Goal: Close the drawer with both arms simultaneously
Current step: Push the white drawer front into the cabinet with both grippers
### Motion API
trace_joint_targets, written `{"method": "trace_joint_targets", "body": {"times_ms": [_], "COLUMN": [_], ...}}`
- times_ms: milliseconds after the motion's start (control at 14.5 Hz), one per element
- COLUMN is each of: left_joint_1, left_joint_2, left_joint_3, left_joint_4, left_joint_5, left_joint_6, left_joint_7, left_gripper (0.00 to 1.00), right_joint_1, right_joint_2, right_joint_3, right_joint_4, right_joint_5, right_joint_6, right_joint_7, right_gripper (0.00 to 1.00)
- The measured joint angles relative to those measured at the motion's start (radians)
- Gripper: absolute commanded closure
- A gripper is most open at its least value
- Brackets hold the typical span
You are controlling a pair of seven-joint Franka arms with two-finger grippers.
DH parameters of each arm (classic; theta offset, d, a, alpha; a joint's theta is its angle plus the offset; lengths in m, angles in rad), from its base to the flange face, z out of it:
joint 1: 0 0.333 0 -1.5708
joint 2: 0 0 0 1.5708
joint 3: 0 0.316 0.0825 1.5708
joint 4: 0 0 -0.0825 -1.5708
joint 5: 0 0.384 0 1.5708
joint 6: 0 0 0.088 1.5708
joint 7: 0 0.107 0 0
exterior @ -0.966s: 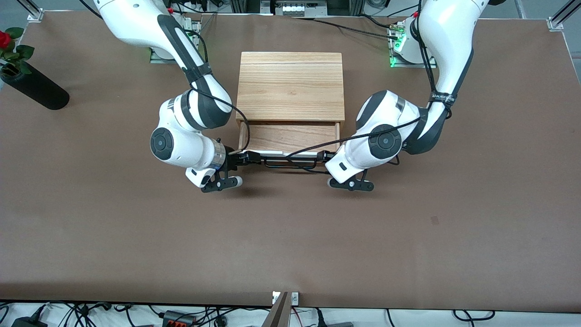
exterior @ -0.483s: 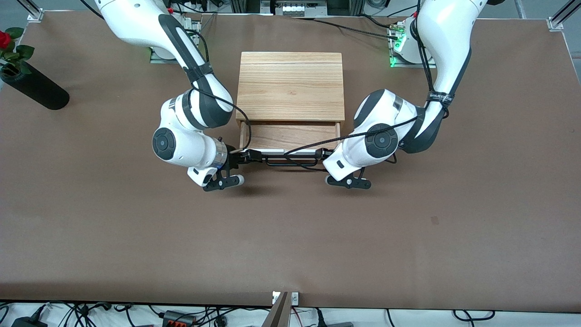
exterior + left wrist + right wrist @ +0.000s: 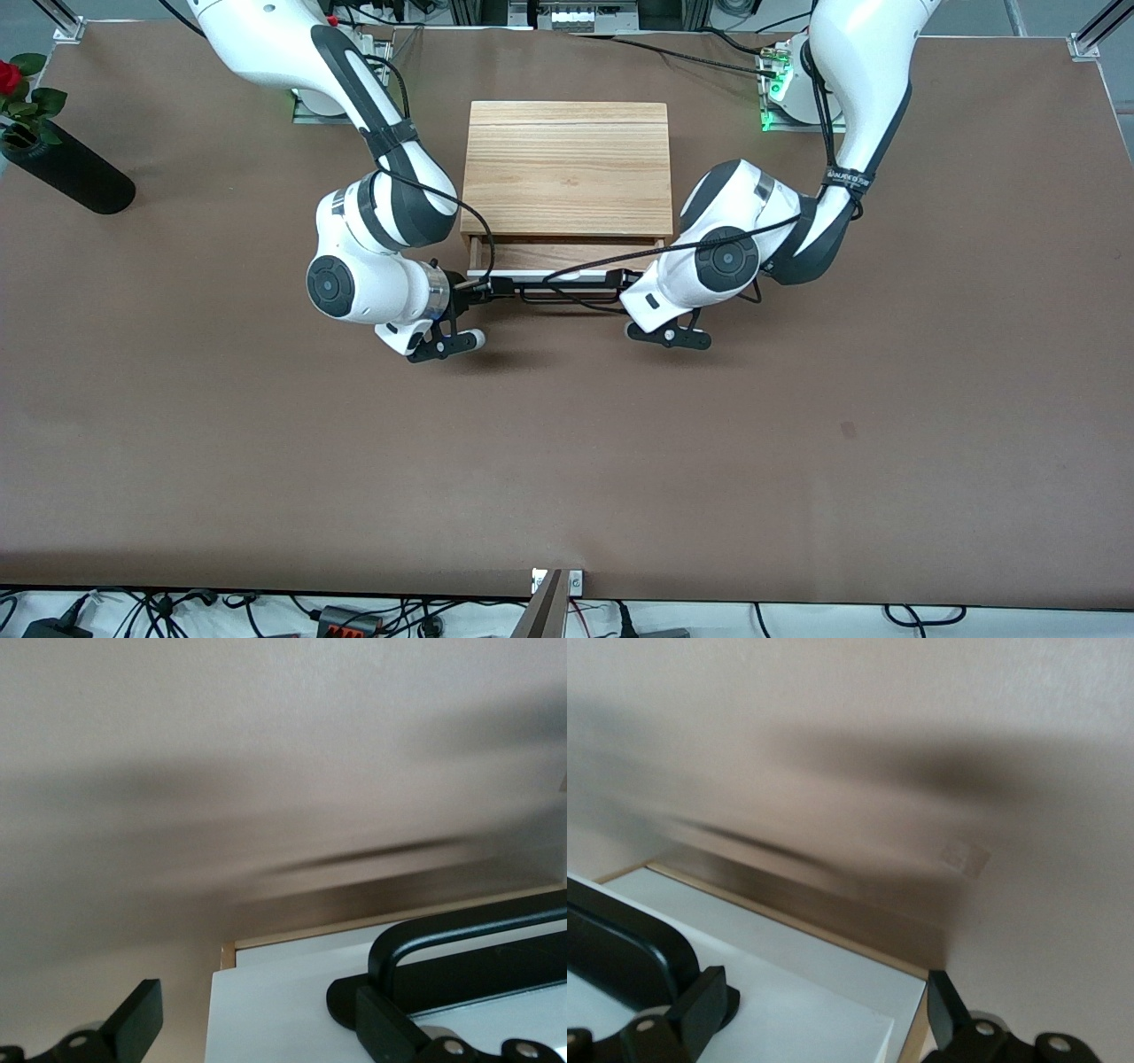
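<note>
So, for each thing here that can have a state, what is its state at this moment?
drawer: partly open, a narrow strip of its tray showing in front of the cabinet.
left end effector: open, at the drawer's white front panel.
right end effector: open, at the same panel.
vase: holds a red rose.

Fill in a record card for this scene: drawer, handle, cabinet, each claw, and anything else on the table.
drawer: partly open, a narrow strip of tray showing
handle: black bar on the drawer's white front
cabinet: oak box at mid-table
left claw: open, at the drawer front's end toward the left arm
right claw: open, at the front's end toward the right arm
other: black vase with a red rose, at the right arm's end of the table
</note>
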Motion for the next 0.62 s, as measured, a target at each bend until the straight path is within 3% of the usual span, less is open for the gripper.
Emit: {"method": "trace_joint_targets", "body": {"times_ms": [621], "left_joint_1": [0.000], "left_joint_2": [-0.081], "left_joint_3": [-0.014], "left_joint_4": [-0.094], "left_joint_5": [-0.001], "left_joint_6": [-0.031], "left_joint_7": [0.000], "left_gripper": [0.00], "right_joint_1": [-0.002], "right_joint_2": [0.000], "right_joint_3": [-0.004], "right_joint_4": [-0.001], "right_joint_5": [0.000], "right_joint_6": [-0.218], "right_joint_7": [0.000], "right_gripper": [0.00]}}
